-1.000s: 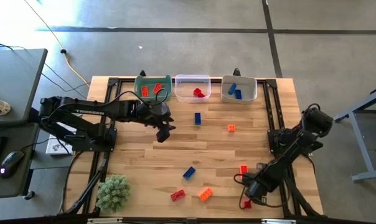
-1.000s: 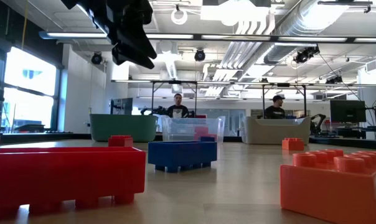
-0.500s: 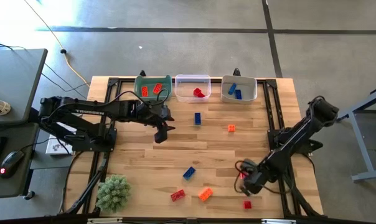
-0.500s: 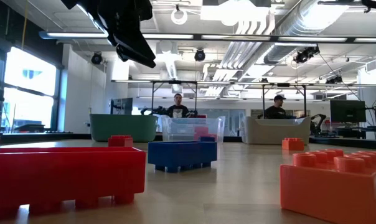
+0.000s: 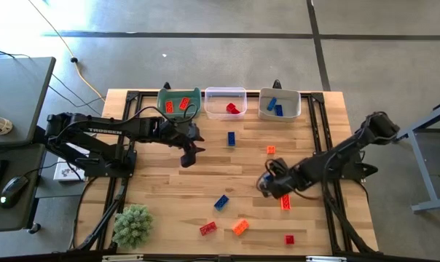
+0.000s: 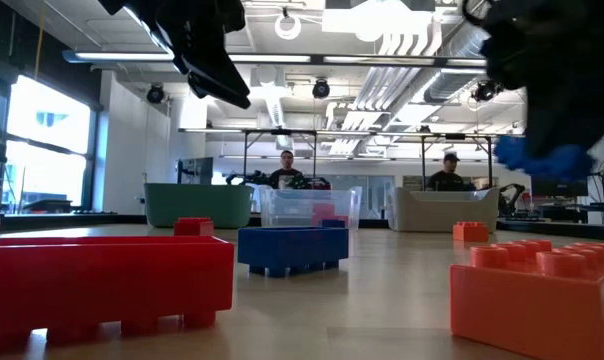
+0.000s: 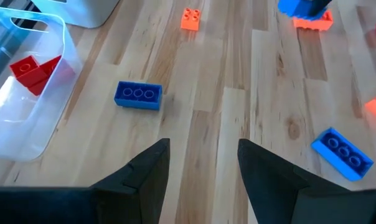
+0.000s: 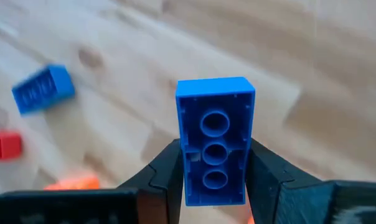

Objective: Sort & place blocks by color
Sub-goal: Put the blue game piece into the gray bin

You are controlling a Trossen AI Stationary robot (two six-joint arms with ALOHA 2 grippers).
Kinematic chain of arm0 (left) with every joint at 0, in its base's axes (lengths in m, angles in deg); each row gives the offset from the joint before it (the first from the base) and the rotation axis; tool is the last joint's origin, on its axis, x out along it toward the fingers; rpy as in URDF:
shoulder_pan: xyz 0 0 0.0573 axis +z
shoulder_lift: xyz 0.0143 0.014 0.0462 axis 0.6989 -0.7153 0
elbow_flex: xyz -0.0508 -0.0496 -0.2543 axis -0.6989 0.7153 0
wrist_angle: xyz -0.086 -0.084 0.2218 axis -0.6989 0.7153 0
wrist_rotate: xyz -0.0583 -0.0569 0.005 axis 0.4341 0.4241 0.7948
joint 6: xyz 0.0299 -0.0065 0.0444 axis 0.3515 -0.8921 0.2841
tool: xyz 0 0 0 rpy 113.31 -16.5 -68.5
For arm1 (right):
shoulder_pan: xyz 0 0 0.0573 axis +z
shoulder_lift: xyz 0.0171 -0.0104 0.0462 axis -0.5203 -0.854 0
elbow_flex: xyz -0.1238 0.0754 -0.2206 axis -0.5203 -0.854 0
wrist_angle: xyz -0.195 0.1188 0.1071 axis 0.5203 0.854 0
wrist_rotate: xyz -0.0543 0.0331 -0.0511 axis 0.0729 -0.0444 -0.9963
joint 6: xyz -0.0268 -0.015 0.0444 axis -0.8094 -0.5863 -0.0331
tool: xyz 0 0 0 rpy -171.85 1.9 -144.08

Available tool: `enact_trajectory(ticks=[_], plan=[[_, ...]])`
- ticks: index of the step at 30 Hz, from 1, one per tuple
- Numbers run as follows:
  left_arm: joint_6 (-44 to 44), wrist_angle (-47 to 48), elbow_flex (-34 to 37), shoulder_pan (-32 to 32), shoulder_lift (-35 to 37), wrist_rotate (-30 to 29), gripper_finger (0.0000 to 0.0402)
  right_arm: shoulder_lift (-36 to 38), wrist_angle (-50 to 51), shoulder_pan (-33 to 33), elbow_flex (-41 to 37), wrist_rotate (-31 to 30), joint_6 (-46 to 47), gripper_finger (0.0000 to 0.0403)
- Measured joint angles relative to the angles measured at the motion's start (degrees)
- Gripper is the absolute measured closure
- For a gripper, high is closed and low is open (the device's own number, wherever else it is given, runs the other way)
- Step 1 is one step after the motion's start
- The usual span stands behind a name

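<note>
My right gripper hangs over the table's right middle, shut on a blue block whose hollow underside faces the wrist camera; the low view shows the same blue block under the dark fingers. My left gripper hovers open above bare wood near the clear bin, nothing between its fingers. Loose blocks lie flat on the table: blue, orange, blue, red, orange, orange-red, red. My right gripper pinches the blue block's two long sides between its two fingers, at the end nearer the wrist. The fingers slant steeply down and lie along the block, whose other end juts out past their tips. The block hangs clear of the table.
Three bins stand along the far edge: a green one with orange-red blocks, the clear one with a red block, a white one with blue blocks. A green spiky ball sits at the near left corner. Two people stand in the room behind.
My right gripper has swung from the near right corner toward the table's middle, rising and rolling its wrist, staying shut. It now stands past the orange-red block. My left gripper has rolled slightly in place.
</note>
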Motion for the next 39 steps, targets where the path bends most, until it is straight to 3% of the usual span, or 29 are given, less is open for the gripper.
enact_trajectory(ticks=[18,31,39], plan=[[-10.35,-2.26,0.0,0.0,-0.01,-1.59,0.0222,0.0,-13.58,-33.04,0.02,-0.31,-45.6,0.0296],[-19.95,-2.26,0.0,-0.09,0.0,-1.68,0.0222,0.73,-16.09,-52.29,0.02,-0.16,-63.26,0.0296],[-20.39,-2.14,0.0,-0.07,-0.02,-1.68,0.0222,4.07,-16.64,-61.55,0.02,-3.14,-69.16,0.0296]])
